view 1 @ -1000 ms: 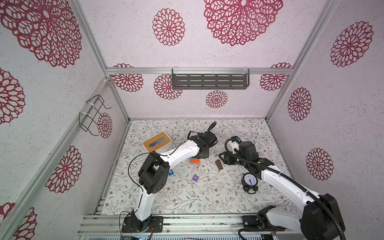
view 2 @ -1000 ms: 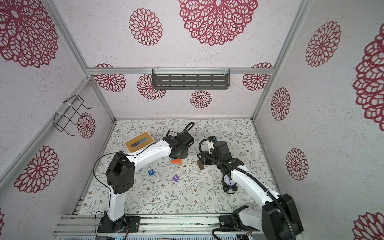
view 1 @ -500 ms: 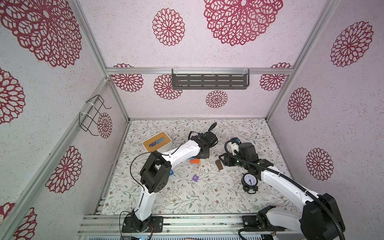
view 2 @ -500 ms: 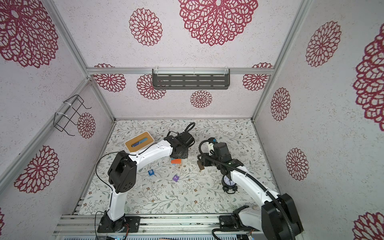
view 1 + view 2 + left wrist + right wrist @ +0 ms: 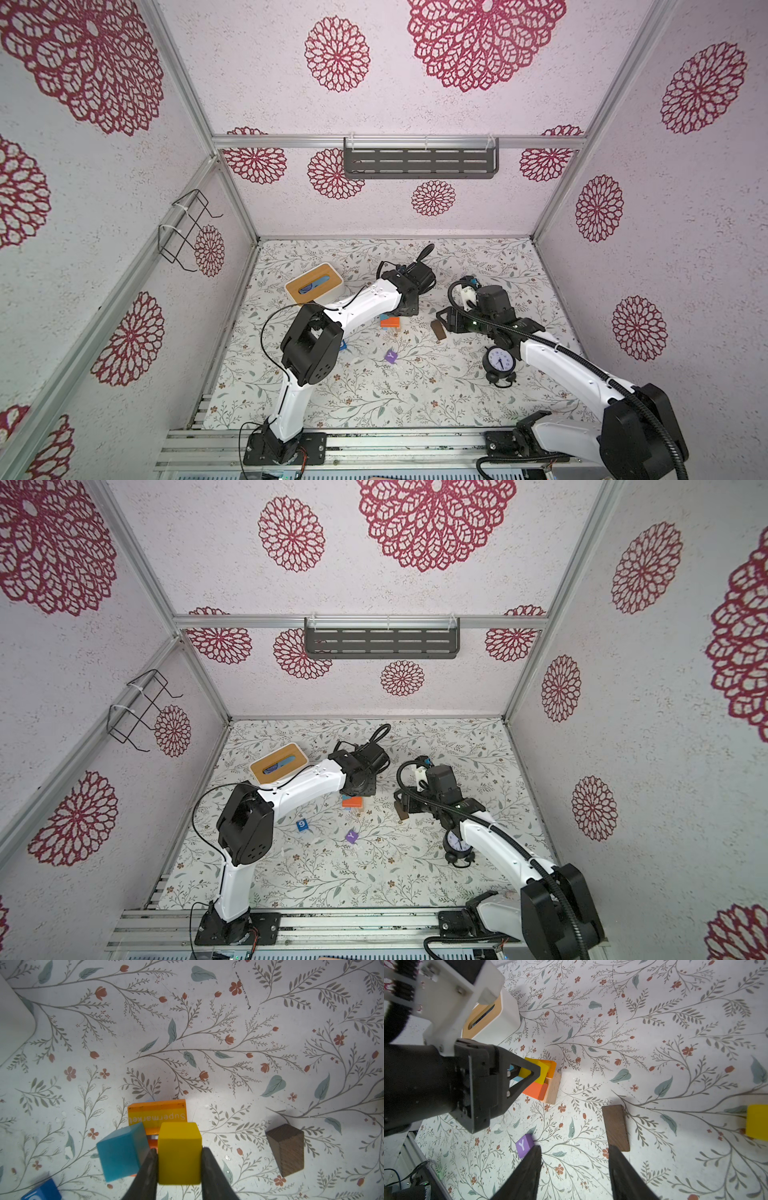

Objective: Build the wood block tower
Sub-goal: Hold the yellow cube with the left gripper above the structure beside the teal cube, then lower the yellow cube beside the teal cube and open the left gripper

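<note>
Tower (image 5: 390, 322), low and orange, sits mid-table in both top views, left gripper (image 5: 406, 311) over it. Left wrist: jaws clamp a yellow block (image 5: 179, 1153). Right wrist: right gripper (image 5: 574, 1150) half-open, empty, by the dark brown bar (image 5: 615, 1127), right of the tower.

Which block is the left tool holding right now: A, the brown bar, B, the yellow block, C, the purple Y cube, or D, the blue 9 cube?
B: in the left wrist view the left tool is closed on the yellow block, while the purple Y cube, the brown bar and the blue 9 cube lie apart from it.
</note>
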### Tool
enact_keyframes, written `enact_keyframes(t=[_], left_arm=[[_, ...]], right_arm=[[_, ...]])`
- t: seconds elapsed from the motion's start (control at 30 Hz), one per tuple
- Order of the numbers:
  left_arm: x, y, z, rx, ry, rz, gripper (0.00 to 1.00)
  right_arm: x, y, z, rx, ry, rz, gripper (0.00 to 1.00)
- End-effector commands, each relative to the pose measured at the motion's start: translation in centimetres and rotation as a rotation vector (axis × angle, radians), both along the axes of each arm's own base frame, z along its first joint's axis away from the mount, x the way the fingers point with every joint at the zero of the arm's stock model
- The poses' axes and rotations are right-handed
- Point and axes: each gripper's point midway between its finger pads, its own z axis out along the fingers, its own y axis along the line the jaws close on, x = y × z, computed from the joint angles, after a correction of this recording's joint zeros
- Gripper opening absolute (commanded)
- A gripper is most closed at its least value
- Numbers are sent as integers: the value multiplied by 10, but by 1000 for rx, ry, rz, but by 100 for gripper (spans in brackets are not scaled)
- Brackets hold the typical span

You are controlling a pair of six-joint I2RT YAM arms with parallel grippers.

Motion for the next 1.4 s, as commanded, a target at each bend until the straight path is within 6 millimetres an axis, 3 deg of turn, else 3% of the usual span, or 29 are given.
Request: enact_keyframes(t=[0.0, 1.37], left_arm=[[5, 5, 0, 18, -11, 23, 32], [6, 9, 0, 37, -19, 33, 40]], right_arm=[[5, 2, 10, 13, -41, 13, 55], [6, 4, 6, 9, -31, 21, 55]])
